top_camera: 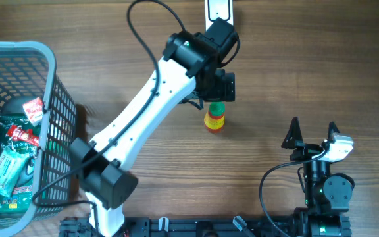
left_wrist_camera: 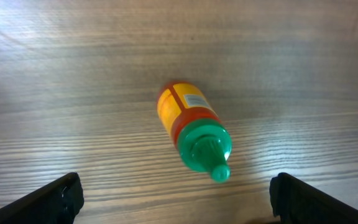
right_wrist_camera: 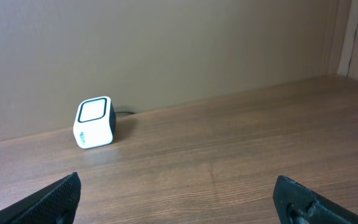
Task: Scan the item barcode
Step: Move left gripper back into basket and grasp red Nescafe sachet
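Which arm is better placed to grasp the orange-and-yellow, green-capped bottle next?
Left. The left gripper is open and hangs directly over the orange-and-yellow plastic bottle with the green cap. The right gripper, also open, sits far off to the right.

We see a yellow-orange plastic bottle (left_wrist_camera: 188, 118), green-capped, on the brown wooden table (left_wrist_camera: 67, 87). Our left gripper (left_wrist_camera: 176, 200) has its jaws wide apart, clear of it.
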You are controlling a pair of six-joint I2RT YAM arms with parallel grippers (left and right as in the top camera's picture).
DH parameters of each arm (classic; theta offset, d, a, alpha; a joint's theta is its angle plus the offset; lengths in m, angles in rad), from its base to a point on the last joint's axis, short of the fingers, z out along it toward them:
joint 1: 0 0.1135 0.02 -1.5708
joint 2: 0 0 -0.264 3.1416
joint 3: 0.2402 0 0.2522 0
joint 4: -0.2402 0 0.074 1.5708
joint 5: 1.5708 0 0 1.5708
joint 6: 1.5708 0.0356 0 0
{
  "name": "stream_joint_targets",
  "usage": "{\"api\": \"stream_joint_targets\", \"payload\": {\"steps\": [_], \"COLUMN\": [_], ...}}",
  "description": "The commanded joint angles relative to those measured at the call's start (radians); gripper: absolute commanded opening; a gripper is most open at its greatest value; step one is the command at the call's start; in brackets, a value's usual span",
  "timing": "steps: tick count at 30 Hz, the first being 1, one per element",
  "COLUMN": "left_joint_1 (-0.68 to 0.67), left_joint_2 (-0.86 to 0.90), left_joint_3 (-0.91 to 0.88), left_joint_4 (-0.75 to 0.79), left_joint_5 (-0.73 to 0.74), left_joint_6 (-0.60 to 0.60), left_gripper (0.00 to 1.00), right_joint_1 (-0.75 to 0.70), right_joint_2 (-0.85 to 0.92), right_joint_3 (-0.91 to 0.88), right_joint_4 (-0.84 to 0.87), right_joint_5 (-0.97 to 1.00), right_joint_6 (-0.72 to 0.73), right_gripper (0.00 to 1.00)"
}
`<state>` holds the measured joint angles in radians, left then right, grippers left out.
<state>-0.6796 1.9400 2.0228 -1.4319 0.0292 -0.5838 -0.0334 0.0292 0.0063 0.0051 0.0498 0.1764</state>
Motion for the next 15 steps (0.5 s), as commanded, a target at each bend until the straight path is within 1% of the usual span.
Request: {"api": "stream_joint_targets", "payload": {"steps": [1, 6, 9, 15], "left_joint_1": [0.004, 0.045, 0.094, 0.280], "left_joint_2": [-0.109, -0.270, -0.348, -0.489], "left_joint_3": [0.014, 0.014, 0.014, 0.014], "left_joint_4": [0.000, 0.000, 0.000, -0.001], "left_joint_5": [-0.141, -0.256, -0.275, -0.275], "left_joint_6": [0.005, 0.004, 0.005, 0.005], "left_gripper": [1.00, 1.00, 1.00, 1.00], "right_joint_1": [0.006, 0.006, 0.006, 0.006], "right_joint_2": [0.001, 0.001, 0.001, 0.001], "right_joint_3": [0.000, 0.000, 0.000, 0.000], "right_joint_4": [0.005, 0.005, 0.005, 0.005], "right_joint_5": [0.015, 0.015, 0.015, 0.015], "right_joint_6": [-0.019, -0.019, -0.019, -0.019], "right_gripper": [1.00, 1.00, 1.00, 1.00]}}
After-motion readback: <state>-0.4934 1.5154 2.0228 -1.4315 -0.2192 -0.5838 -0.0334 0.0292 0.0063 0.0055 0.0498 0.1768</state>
